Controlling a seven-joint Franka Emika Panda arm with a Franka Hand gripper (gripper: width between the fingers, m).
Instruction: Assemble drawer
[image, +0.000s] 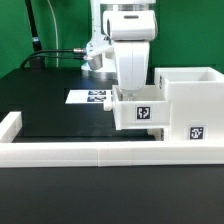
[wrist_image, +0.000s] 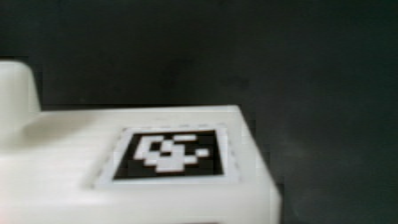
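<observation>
The large white casing (image: 192, 108) stands at the exterior view's right, against the front rail, with a square tag on its near face. A smaller white tray (image: 137, 110) with a tag sits right against the casing's left side. My gripper (image: 128, 92) reaches straight down into the tray; its fingertips are hidden behind the tray's near wall. The wrist view shows a white tagged face (wrist_image: 173, 155) of a drawer part very close and blurred, with a rounded white part (wrist_image: 15, 92) beside it. No fingers show there. A second tray is not in view.
A long low white rail (image: 70, 152) edges the black table (image: 50, 105) at the front and left. The marker board (image: 92, 97) lies flat behind the tray. Cables and a green backdrop stand at the back.
</observation>
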